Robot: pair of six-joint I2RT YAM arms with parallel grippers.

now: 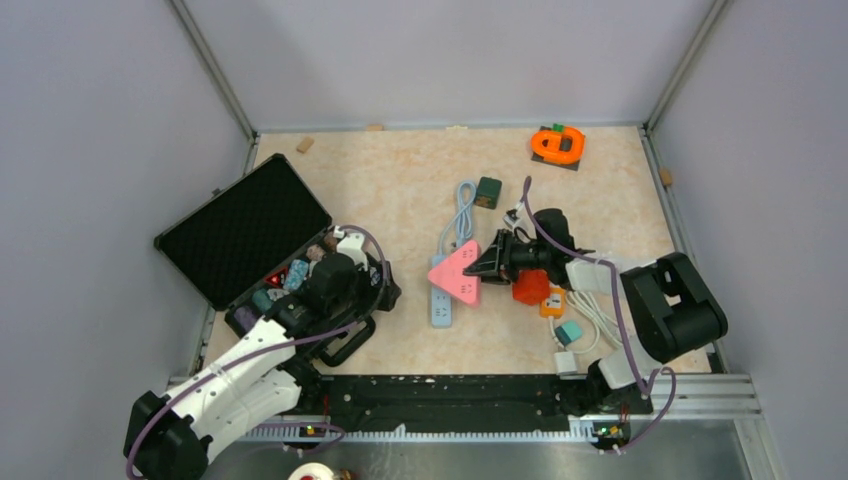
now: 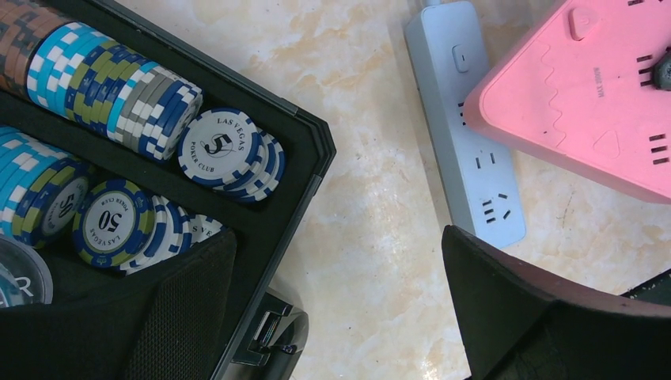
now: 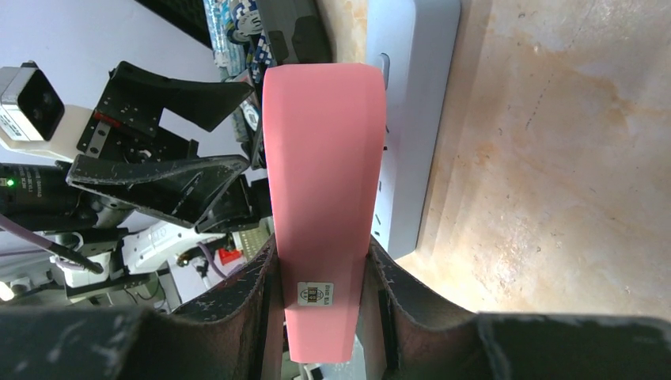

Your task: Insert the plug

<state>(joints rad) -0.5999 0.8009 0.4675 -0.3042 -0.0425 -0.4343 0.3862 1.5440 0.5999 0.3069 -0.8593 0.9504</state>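
The right claw (image 1: 488,262) reaches to the left and is squeezed tight on the middle of one side of the pink three-sided socket block (image 1: 455,272). It grabs the edge so the flat face with the holes stays free.

The pink block is held in the air partly above the light blue power strip (image 1: 441,310), which lies flat on the table near the middle. I think the pink block is the plug, and the claw holds it over the strip so its pins can go in. I cannot see the pins, so this is a guess.

The left claw (image 2: 339,237) has its fingers wide apart and holds nothing. It hangs over the corner of the poker chip case (image 2: 308,134), just left of the strip. From there it might hold the strip down.
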